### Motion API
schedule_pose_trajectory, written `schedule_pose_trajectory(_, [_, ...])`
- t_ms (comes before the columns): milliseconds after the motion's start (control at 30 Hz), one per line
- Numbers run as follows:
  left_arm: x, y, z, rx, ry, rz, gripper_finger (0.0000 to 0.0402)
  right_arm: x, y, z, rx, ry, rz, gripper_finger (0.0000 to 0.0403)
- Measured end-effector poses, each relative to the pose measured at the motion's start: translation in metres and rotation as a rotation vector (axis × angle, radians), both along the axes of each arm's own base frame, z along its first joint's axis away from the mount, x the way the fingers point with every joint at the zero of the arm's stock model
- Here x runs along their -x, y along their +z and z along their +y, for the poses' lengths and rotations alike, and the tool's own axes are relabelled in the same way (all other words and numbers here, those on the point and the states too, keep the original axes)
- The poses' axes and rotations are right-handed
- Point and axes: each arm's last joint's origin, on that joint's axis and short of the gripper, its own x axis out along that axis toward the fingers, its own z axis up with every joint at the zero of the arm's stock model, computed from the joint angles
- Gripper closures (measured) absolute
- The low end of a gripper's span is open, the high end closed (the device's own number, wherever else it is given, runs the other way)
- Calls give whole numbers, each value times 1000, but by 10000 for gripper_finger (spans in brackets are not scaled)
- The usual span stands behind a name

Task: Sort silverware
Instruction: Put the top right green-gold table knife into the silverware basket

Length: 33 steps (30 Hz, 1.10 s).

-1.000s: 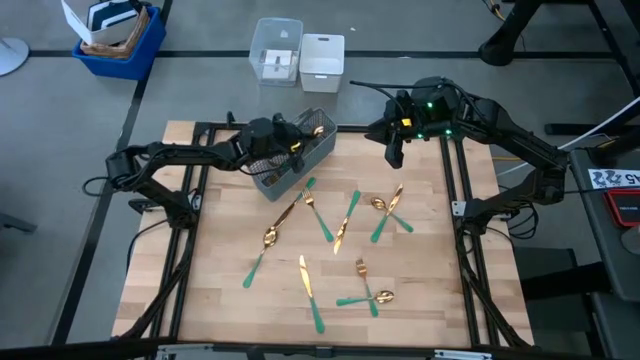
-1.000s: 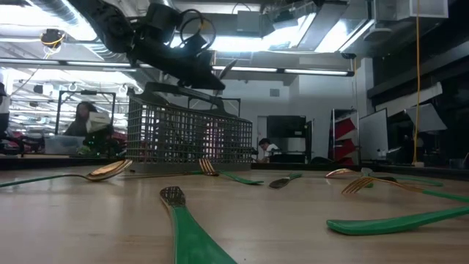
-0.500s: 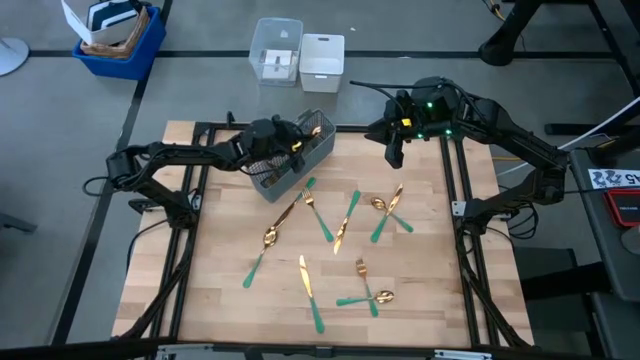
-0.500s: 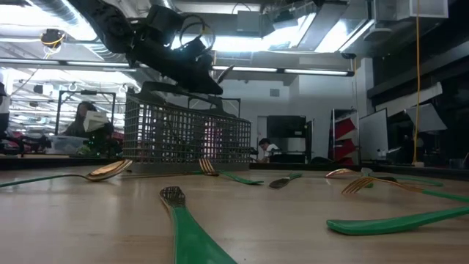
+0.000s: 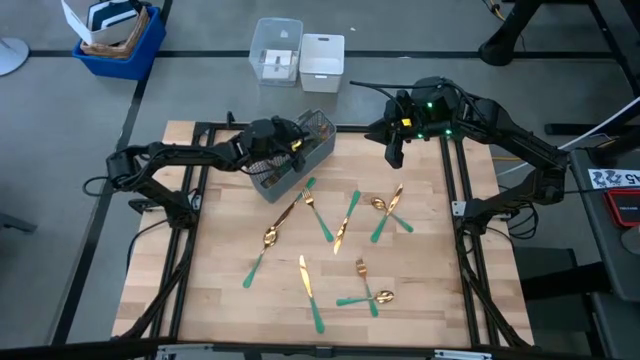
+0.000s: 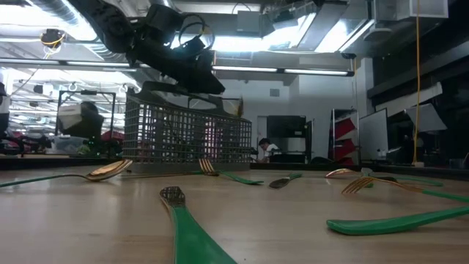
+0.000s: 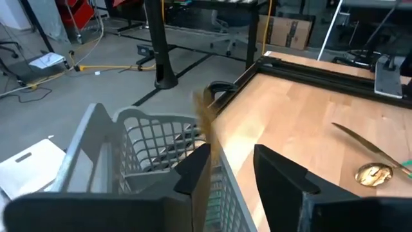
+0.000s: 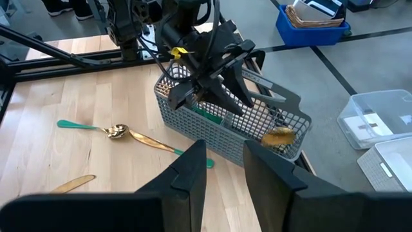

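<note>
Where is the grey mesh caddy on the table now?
In the high view, the grey mesh caddy stands at the table's far edge, left of centre, under the left gripper.

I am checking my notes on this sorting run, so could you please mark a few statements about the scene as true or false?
1. The left hand is above the grey mesh caddy. True.
2. The table holds no silverware. False: forks, spoons and knives lie scattered on it.
3. The right hand holds a fork. False: it is empty, near the table's far edge.
4. The caddy stands near the table's far edge. True.
</note>
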Motion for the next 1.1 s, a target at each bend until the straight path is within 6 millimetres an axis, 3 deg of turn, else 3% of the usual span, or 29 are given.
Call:
schedule_pose_trajectory(167, [4, 8, -2, 31, 12, -46, 288, 0, 0, 0, -10, -6, -1, 295])
schedule_pose_trajectory(367, [19, 41, -13, 117, 28, -233, 288, 0, -1, 0, -44, -11, -3, 295])
schedule_pose_trajectory(500, [34, 68, -31, 184, -54, -347, 288, 0, 0, 1, -93, -1, -14, 295])
schedule_pose_trajectory(667, [55, 85, -65, 296, -186, -332, 288, 0, 0, 2, -111, 23, -18, 295])
schedule_pose_trajectory(833, [75, 83, -103, 471, -262, -204, 288, 1, -3, 3, -128, 23, 11, 295])
schedule_pose_trajectory(1100, [93, 63, -148, 756, -295, 50, 288, 10, -15, 6, -333, -99, 137, 295])
